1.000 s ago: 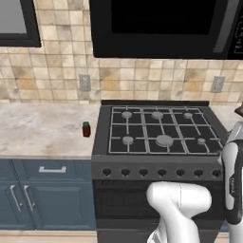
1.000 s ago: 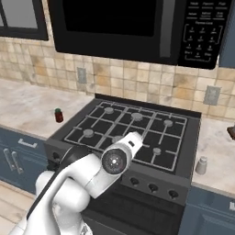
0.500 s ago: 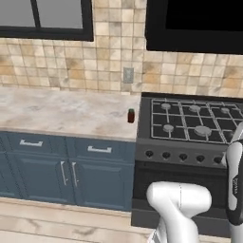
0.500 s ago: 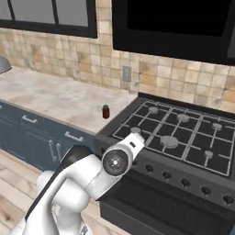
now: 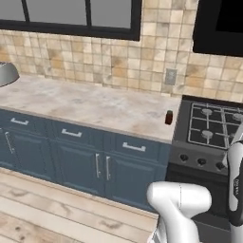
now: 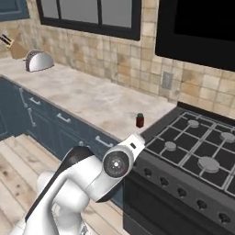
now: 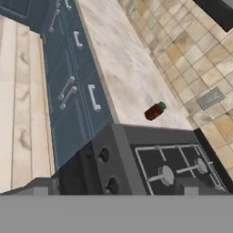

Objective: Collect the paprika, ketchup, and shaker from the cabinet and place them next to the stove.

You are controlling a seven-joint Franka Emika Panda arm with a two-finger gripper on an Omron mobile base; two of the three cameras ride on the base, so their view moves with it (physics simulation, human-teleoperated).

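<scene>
While the base sits off to the side of the stove, entries run view by view.

Left base view: paprika (image 5: 169, 117), 1 pc, upright on counter (image 5: 90, 105) at its right edge, just beside stove (image 5: 213, 130). Appears placed per task. Blue base cabinets (image 5: 85, 156) w/ silver handles below. Dark-framed window (image 5: 80, 16) above backsplash. Wall outlet (image 5: 171, 76) on tile behind jar.

Right base view: same jar stands near counter's stove-side edge, apart from the burner grates. Toaster (image 6: 39, 59) and knife block (image 6: 11, 46) at counter's far left end. Microwave (image 6: 197, 34) over stove. Small slate-blue corner at top left, poss. the wall cabinet; can't confirm.

Hand view: jar appears lying sideways because cam is rolled, not tipped. Gripper: fingertips made out at the bottom corners; jaws spread fully wide, nothing held.

Outstanding: ketchup not yet beside the stove; est. two of three done.

Risks: (1) arm or base clips counter edge during travel, since the elbow rides close to cabinet fronts. (2) later drop-off knocks the paprika over if set too close. (3) wrong pick at cabinet, jar vs bottle.

Change vs earlier frames: whole scene has shifted, stove now at right margin, more counter and window visible; that's cam/base travel. Jar itself unmoved next to stove.
</scene>
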